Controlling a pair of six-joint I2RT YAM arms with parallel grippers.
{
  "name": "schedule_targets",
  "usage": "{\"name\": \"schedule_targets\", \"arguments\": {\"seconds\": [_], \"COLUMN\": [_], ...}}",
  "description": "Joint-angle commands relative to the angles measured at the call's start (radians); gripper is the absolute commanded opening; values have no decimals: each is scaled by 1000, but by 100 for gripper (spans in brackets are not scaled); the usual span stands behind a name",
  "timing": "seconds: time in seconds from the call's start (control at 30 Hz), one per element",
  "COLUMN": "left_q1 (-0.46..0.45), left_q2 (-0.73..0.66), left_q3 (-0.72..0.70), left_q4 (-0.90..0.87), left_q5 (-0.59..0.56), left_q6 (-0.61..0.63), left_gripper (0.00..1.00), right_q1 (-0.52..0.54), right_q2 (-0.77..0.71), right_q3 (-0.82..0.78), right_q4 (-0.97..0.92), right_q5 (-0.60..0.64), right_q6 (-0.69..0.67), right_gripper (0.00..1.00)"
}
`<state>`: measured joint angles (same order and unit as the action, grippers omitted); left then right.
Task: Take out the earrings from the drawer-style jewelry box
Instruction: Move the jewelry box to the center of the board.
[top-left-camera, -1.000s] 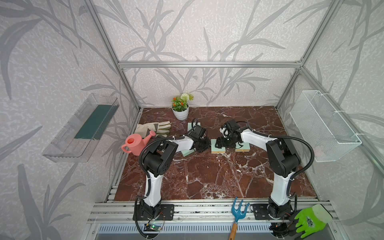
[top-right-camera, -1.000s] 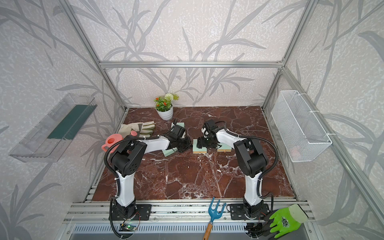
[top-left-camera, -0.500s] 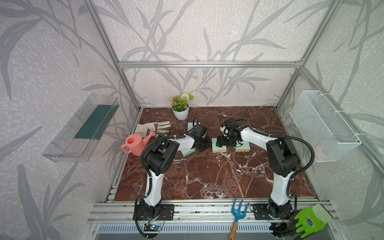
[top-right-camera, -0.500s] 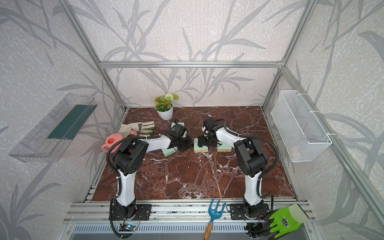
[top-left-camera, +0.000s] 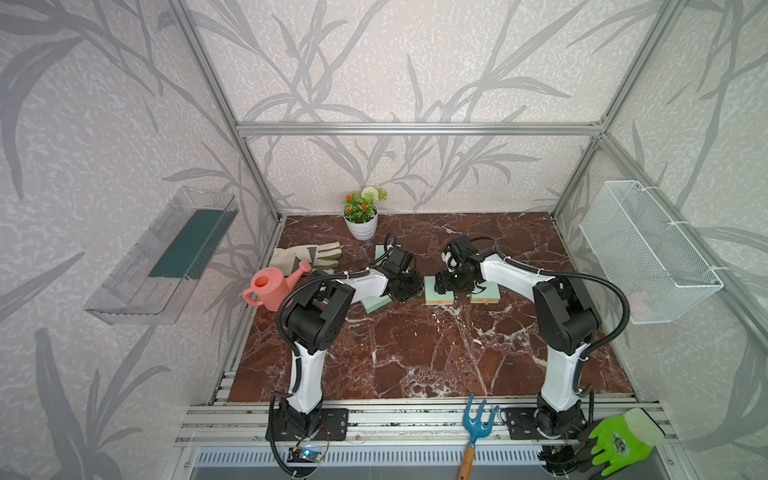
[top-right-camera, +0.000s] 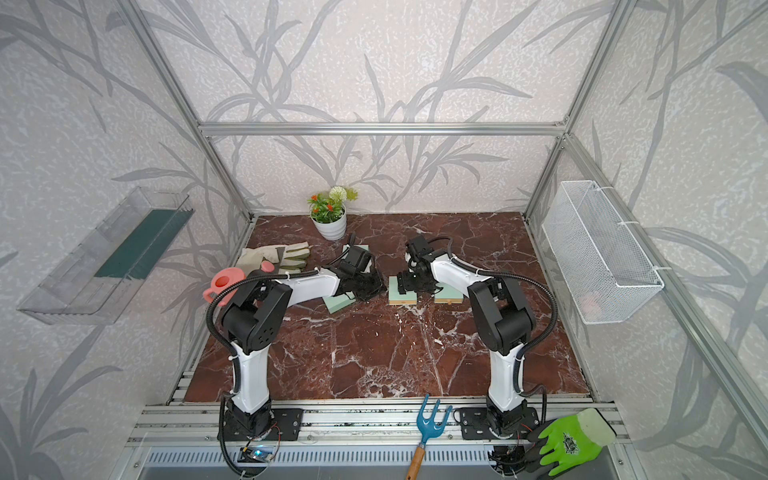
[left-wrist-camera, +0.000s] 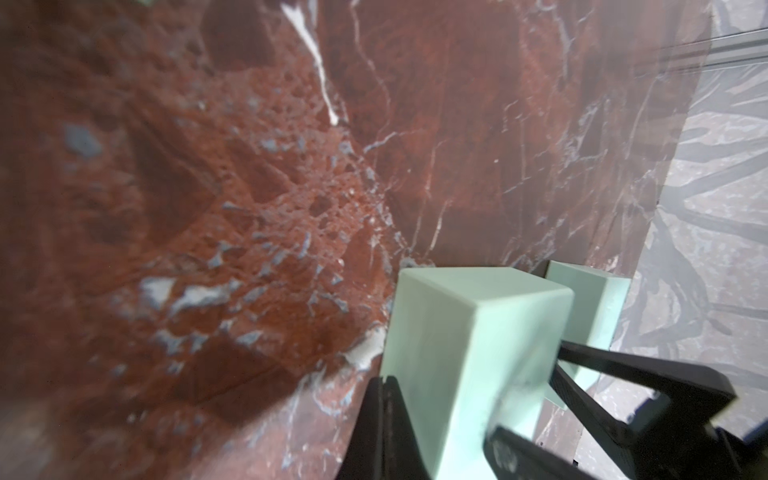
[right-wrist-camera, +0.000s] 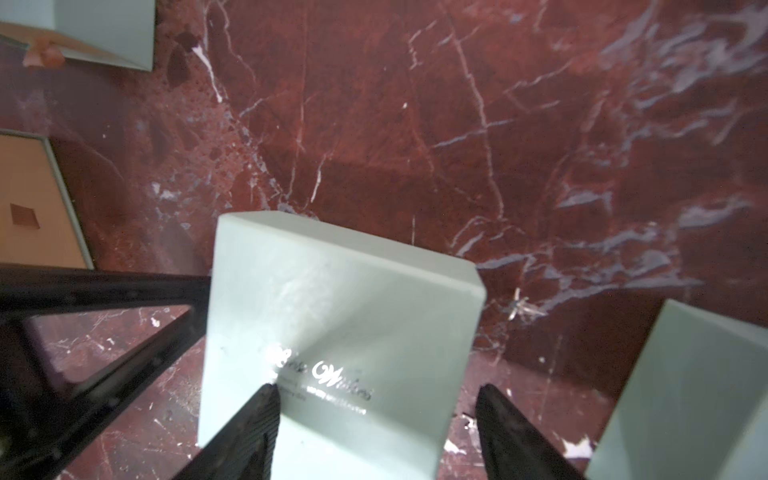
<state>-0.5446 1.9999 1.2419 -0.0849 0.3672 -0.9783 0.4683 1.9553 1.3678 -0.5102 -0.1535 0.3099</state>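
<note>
**roomwatcher:** So, from where I'm standing, the right gripper (right-wrist-camera: 374, 392) is down over the mint-green square box with silver lettering (right-wrist-camera: 340, 316). Its jaws are spread wide. One jaw sits over the printed face and the other lines up with the box's edge, and I don't see anything pinched between them.

**benchlurker:** And the other arm?

**roomwatcher:** The left gripper (top-left-camera: 413, 283) is closed right up, jaws pressed together with nothing in them. Its tip is right at the side of that same box. Touching or just beside it, I can't say for sure.

**benchlurker:** Where are the earrings, though?

**roomwatcher:** Honestly I can't pick them out in any view, they're either hidden or too tiny. The box lies flat on the red-brown marble tabletop (top-left-camera: 415, 353), midway between the two arms. In both top views it's a mint top with a tan strip along the near edge. I can't tell whether its drawer is pulled out at all.

**benchlurker:** Only one box?

**roomwatcher:** Nope. A second mint-green box with a tan edge (top-left-camera: 484, 294) lies just beside it, partly under the right arm. A third mint-green box (top-left-camera: 374, 306) pokes out from under the left forearm. A fourth mint-green box (top-left-camera: 382, 251) sits behind the left gripper, towards the back wall.
</note>
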Motion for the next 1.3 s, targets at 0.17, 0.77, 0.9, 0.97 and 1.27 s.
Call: {"name": "schedule_targets", "arguments": {"seconds": [0.17, 0.77, 0.9, 0.97, 1.27], "left_q1": [12, 441, 455, 454, 456], "left_q2": [-181, -700, -552, -487, -367], "left_q3": [-49, -543, -498, -511, -486], "left_q4": [-19, 4, 42, 130, 226], "left_q5": [-11, -13, 82, 113, 117], "left_q6": [15, -64, -63, -98, -87], "left_gripper": [0, 99, 99, 99, 97], "right_q1": [-4, 269, 286, 286, 291], "right_q2": [-70, -26, 108, 164, 261], "right_q3": [38, 175, 285, 330, 372], "right_q4": [-72, 87, 104, 110, 138], "right_q5": [76, -151, -211, -242, -312], "right_q6": [-18, 91, 120, 136, 183], "right_gripper": [75, 87, 85, 83, 78]}}
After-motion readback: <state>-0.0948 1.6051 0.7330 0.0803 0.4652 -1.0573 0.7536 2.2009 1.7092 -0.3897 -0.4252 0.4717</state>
